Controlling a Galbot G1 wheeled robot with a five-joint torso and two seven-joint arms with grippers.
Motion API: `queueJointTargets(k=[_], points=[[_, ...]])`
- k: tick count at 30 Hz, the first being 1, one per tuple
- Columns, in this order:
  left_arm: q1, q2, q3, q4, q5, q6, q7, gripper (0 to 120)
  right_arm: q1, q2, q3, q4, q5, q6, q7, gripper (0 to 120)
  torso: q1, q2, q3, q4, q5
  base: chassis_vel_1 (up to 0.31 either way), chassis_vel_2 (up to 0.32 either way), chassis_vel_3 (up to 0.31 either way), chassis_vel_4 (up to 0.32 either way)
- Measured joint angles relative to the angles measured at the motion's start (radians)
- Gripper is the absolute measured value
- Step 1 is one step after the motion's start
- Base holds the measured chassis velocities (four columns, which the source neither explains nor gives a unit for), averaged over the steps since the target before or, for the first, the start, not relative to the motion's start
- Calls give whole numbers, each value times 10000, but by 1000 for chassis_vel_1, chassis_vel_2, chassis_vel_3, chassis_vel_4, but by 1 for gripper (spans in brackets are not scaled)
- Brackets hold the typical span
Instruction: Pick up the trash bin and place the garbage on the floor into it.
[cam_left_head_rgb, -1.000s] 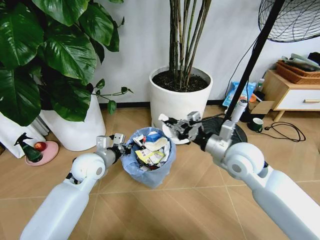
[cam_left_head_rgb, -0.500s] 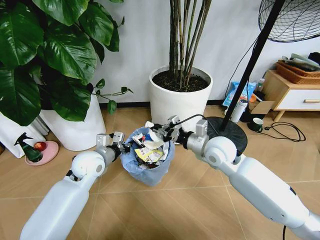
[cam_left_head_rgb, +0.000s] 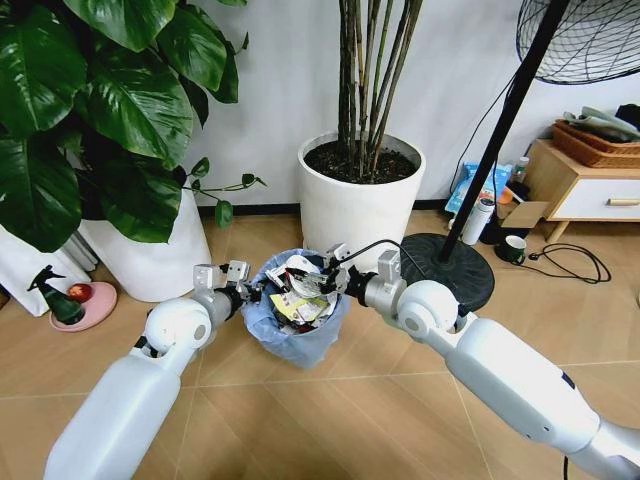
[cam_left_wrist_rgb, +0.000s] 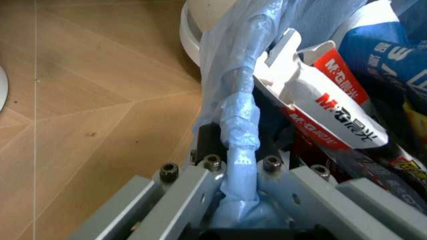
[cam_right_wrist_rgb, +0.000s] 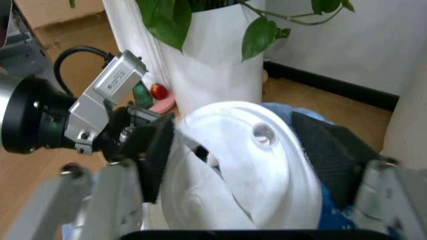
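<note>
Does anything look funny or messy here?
The small round bin with a crinkly pale blue bag is heaped with litter above its rim. The right pincer has let go of a white round lid into it; the left pincer grips the rim.

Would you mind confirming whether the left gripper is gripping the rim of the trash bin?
Yes, the left gripper is shut on the bag-covered rim of the trash bin.
</note>
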Motion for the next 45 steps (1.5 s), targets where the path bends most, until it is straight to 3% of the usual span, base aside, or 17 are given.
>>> queueJointTargets(k=[3,8,19,23,32,40,45], points=[[23,-2,-6,0,10,0,25,0,67,57,0,-11,-2,10,12,85,0,0,0,0,0,0,0,0,0],[41,12,-55,-25,15,0,40,0,171,136,12,-1,9,10,51,99,0,0,0,0,0,0,0,0,0],[116,11,-201,-66,15,0,29,0,117,101,756,239,141,27,372,100,0,0,0,1,0,0,0,0,0],[162,7,-319,-66,15,0,9,0,-366,-123,1593,596,235,28,738,100,-1,2,0,1,1,0,0,0,0],[575,41,-682,-310,126,1,-117,0,-2335,-524,3271,1222,-475,493,2135,100,-1,2,-1,0,1,0,0,0,0],[988,18,-982,-585,259,0,-310,0,-4279,-165,5175,1638,-2279,614,2507,100,-1,2,-1,2,0,0,0,0,0],[1166,46,-1080,-731,397,0,-321,0,-6297,198,6806,2317,-3018,717,2386,100,-2,2,-2,-4,-1,0,0,0,0]])
